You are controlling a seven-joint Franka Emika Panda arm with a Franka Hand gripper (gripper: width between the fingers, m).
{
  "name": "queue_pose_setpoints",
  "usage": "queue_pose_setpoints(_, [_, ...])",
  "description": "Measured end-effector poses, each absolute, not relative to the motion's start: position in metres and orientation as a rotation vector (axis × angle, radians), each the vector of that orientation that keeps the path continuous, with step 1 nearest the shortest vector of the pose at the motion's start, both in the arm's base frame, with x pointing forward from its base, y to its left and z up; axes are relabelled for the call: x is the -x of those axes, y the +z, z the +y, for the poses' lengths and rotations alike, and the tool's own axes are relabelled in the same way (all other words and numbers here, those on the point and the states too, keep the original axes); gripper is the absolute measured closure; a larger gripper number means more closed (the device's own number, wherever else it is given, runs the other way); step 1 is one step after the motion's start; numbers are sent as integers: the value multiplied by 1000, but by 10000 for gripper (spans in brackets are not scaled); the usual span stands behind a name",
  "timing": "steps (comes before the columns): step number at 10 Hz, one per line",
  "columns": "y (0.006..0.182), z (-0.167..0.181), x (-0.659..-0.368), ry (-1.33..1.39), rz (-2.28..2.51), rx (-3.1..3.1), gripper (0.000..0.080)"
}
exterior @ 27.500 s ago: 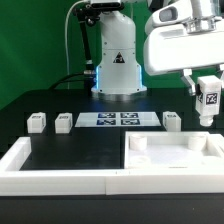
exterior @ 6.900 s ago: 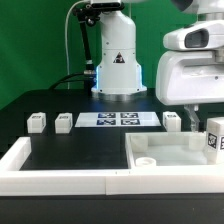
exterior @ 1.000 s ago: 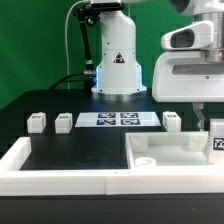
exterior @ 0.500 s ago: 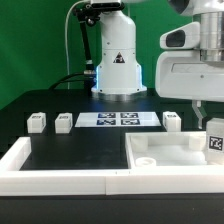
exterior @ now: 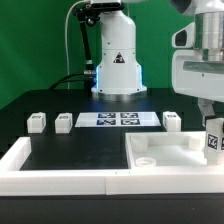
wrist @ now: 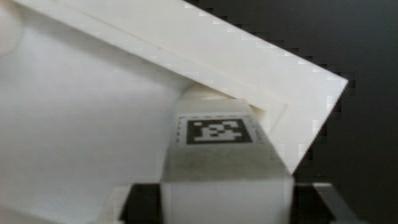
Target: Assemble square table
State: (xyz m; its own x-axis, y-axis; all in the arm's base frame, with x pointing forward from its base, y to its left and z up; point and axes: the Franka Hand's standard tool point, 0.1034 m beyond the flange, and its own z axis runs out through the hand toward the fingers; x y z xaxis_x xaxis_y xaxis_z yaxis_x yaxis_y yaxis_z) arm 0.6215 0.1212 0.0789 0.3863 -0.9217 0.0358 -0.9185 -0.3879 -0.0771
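Slab [exterior: 165,152] of the square table: lay flat on the bench [exterior: 70,150], tucked into the corner of the rim wall [exterior: 60,182] at the exterior view's right.

Leg [exterior: 213,140], one, tagged: upright, pinched between the two fingers of the tool [exterior: 211,126] at the slab's near corner, toward the exterior view's right. In the wrist view the leg [wrist: 219,135] stood against the slab's [wrist: 107,100] corner edge. Whether it was seated there could not be told.

Loose legs [exterior: 37,122], three: stood apart on the bench in a row behind the rim wall. Two were to the exterior view's left of the marker board [exterior: 120,119] and one to its right, all untouched.

Change noted: nearly half a minute before, the held leg hung high above the slab, and it had since come down to corner level. Over the last second it shifted only slightly, while the wrist housing above altered in outline.

Reading: probably a twist to fix the first leg, leaving the three loose legs still to mount.
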Motion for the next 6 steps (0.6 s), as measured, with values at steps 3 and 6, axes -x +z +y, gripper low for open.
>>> queue_pose_setpoints(3, [79,122,-621,-99,2003,2346,506])
queue_pose_setpoints(6, [79,121,-621,-84,2167,2182,506])
